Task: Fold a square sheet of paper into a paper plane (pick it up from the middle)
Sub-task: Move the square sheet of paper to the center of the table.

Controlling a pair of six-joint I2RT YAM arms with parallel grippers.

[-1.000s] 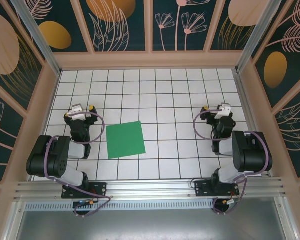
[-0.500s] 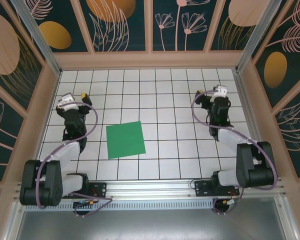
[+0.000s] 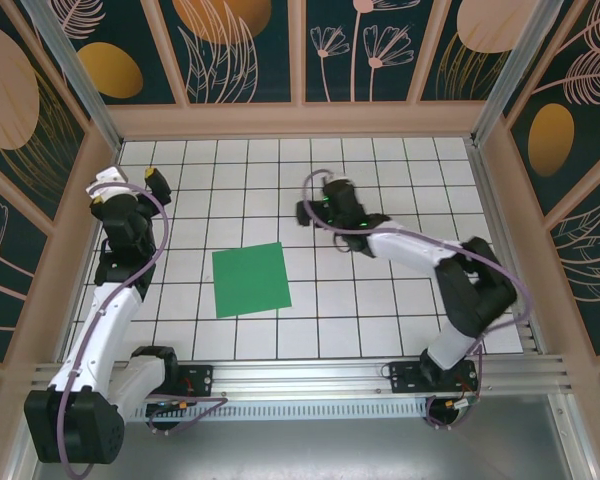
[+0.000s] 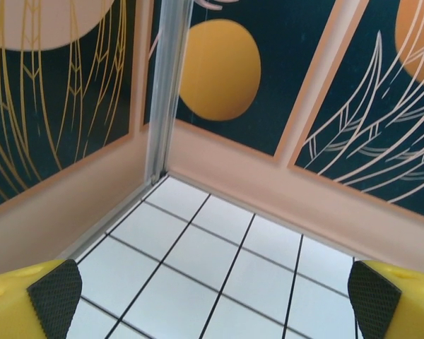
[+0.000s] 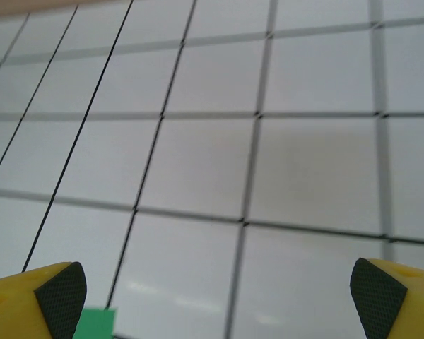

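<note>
The square sheet of paper (image 3: 250,280) lies flat and unfolded on the white grid table, bright green, left of centre. One corner of the sheet (image 5: 96,324) shows at the bottom left of the right wrist view. My right gripper (image 3: 311,199) hangs open above the tiles just beyond the sheet's far right corner, nothing between its black pads (image 5: 59,299). My left gripper (image 3: 131,184) is open too, raised at the far left and pointing at the enclosure's back-left corner, well away from the sheet. The paper plane is out of view.
Patterned enclosure walls (image 3: 300,50) ring the table. A metal corner post (image 4: 166,85) and the peach wall base (image 4: 283,191) stand close ahead of the left gripper. An aluminium rail (image 3: 300,375) runs along the near edge by the arm bases.
Both arms unfolded from near their bases. The left gripper rose at the far left. The right gripper reached left to the table's middle. The sheet has not moved.
</note>
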